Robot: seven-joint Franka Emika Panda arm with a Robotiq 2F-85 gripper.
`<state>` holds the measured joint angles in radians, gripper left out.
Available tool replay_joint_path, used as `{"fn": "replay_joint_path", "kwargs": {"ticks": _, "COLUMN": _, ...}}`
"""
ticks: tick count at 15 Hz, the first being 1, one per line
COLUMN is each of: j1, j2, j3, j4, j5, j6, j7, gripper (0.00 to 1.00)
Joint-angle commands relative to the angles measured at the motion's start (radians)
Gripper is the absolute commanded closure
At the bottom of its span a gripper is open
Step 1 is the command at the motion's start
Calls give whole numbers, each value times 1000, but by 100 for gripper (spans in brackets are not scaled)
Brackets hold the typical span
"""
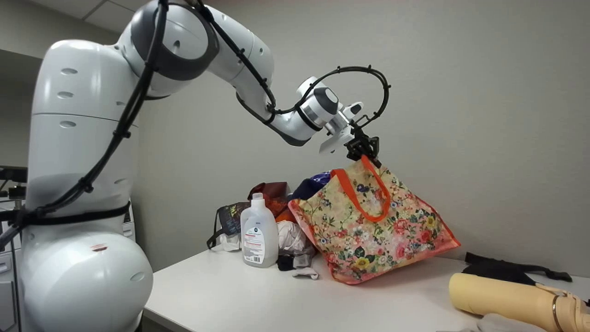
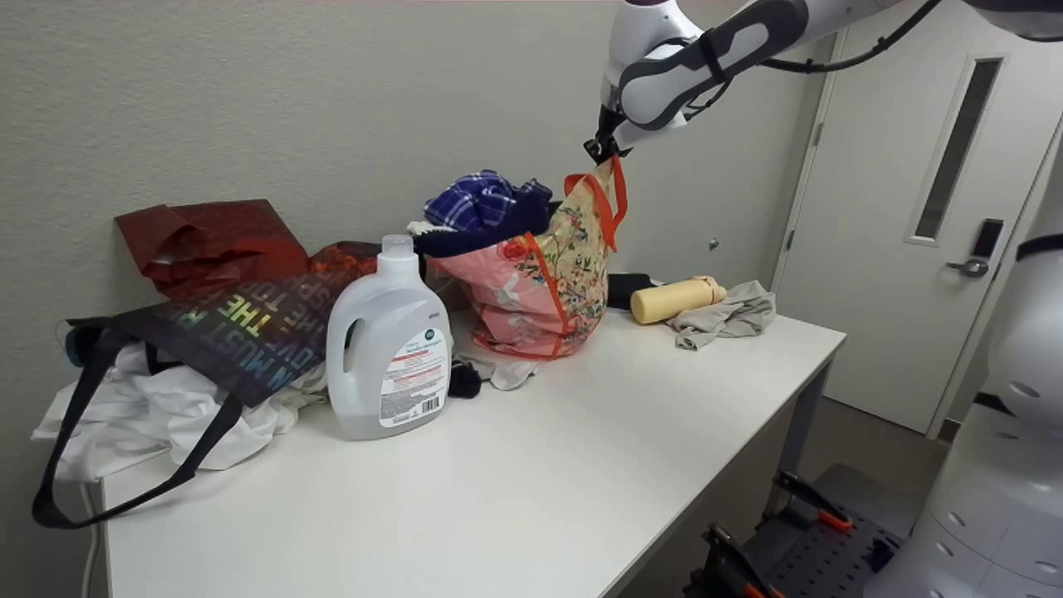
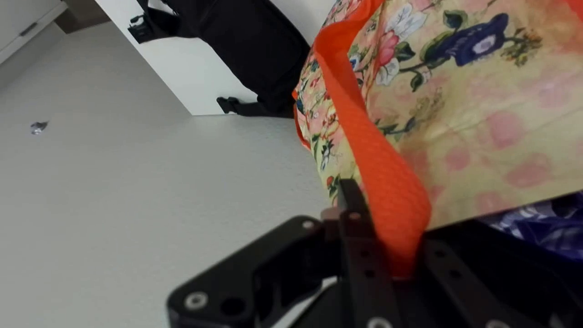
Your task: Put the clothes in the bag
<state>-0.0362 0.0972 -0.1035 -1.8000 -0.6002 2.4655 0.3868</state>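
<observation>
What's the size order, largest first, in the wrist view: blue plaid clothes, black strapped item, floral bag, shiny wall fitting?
Floral bag
Black strapped item
Blue plaid clothes
Shiny wall fitting

This ranks visible area only: the bag looks bigger for being nearest, and the clothes are partly hidden, so true sizes are unsure.

White bench [image 2: 498,498]. Directly on it: detergent jug [image 2: 390,357], upright; white cloth [image 2: 149,419] crumpled at one end; floral bag [image 1: 373,235] near the jug, can't tell if its whole base is down. Black cloth [image 2: 463,380] and pale cloth [image 2: 511,374] between jug and bag. Other end: yellow bottle [image 2: 674,301] on its side, crumpled grey cloth [image 2: 739,311] just beside it, black pouch [image 3: 255,41] near.
</observation>
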Motion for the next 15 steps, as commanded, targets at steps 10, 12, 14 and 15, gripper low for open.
{"fn": "replay_joint_path", "kwargs": {"ticks": 10, "j1": 3, "j2": 19, "j3": 7, "j4": -26, "j5": 159, "j6": -65, "j7": -95, "gripper": 5}}
{"fn": "replay_joint_path", "kwargs": {"ticks": 12, "j1": 6, "j2": 9, "j3": 13, "j4": -16, "j5": 180, "j6": -69, "j7": -115, "gripper": 0}}
{"fn": "replay_joint_path", "kwargs": {"ticks": 14, "j1": 13, "j2": -10, "j3": 22, "j4": -1, "j5": 200, "j6": -79, "j7": -145, "gripper": 0}}
{"fn": "replay_joint_path", "kwargs": {"ticks": 15, "j1": 17, "j2": -20, "j3": 29, "j4": 8, "j5": 205, "j6": -84, "j7": -155, "gripper": 0}}
